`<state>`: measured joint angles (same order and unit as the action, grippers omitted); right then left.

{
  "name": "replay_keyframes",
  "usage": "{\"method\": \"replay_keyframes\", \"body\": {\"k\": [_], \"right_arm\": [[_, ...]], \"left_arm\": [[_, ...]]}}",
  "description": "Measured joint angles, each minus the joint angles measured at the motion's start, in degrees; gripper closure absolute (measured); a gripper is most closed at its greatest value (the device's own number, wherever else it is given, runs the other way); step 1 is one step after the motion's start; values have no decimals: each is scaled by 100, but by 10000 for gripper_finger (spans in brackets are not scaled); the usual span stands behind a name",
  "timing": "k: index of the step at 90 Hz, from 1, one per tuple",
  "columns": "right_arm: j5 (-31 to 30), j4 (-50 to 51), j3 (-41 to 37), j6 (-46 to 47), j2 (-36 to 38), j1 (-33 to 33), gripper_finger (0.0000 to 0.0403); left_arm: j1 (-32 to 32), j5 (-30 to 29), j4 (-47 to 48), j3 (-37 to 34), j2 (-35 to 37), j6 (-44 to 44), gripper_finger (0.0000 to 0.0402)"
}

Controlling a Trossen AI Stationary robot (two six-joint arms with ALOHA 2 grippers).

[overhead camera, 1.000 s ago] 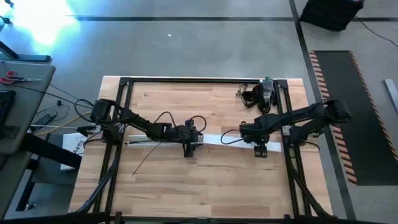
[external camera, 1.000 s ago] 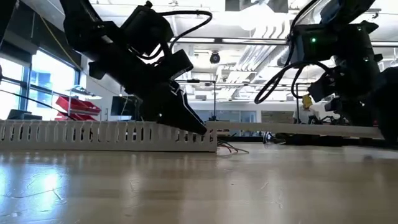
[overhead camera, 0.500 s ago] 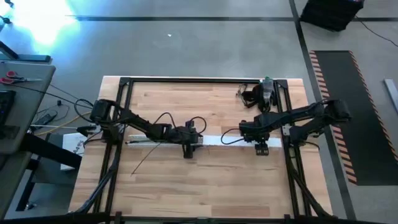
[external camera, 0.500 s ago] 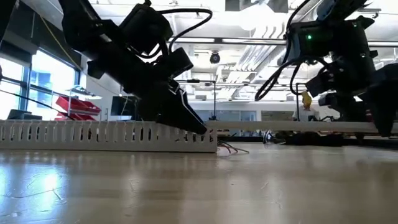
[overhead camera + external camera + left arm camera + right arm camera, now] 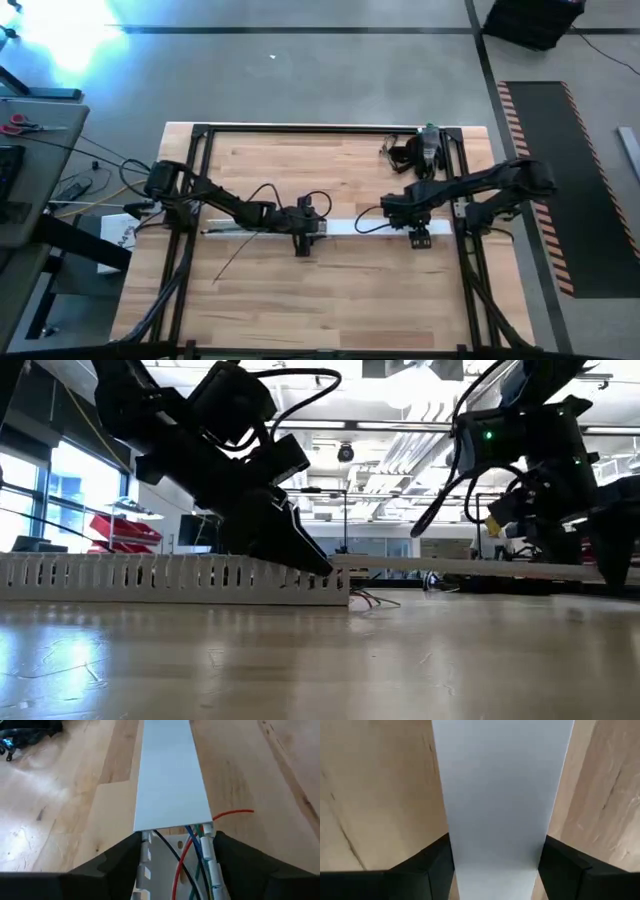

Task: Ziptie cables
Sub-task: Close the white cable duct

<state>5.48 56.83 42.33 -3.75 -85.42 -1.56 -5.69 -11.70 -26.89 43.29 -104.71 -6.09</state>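
The wooden plank surface [image 5: 330, 290] is carrying everything inside a dark metal frame, its grain running left to right in the high view. The white slotted channel [image 5: 150, 575] is lying flat along that same left-right axis at mid-surface, a rigid plastic trough whose side wall is showing as a row of narrow upright fingers in the low view. The flat white cover strip [image 5: 365, 226], smooth and plain, is extending in line with the channel toward the right arm, one end sitting over the channel's end in the left wrist view. The left tool [image 5: 302, 238] is straddling the channel where the strip meets it, its two dark fingers [image 5: 117, 857] standing one to each side of the channel, spread to the channel's width; whether they are pressing it cannot be told. The right tool [image 5: 419, 238] is bracketing the strip's far end, fingers [image 5: 427, 865] hard against both edges, clamped on it. The cables [image 5: 190, 860], thin round insulated wires in red, blue and green, are lying inside the channel, running along its length, with one red end curling out onto the wood beside the strip.
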Motion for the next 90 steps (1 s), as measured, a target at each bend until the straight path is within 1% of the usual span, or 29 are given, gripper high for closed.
{"method": "replay_keyframes", "body": {"k": [12, 24, 36, 52, 68, 90], "right_arm": [[11, 10, 0, -63, -104, 4, 186], [13, 21, 0, -81, -113, 4, 186], [13, 37, 0, -81, -113, 4, 186], [14, 62, 0, -105, -113, 7, 186], [55, 126, 30, -84, -113, 7, 186], [72, 380, 404, 48, -113, 7, 186]], "left_arm": [[9, 52, 9, -2, 44, 2, 134], [9, 48, 28, -1, 96, -2, 120], [9, 87, 302, 4, 131, 22, 119], [11, 300, 728, 4, 131, 140, 119], [-9, 205, 739, 4, 131, 150, 119], [-9, 151, 740, 2, 131, 188, 119]]}}
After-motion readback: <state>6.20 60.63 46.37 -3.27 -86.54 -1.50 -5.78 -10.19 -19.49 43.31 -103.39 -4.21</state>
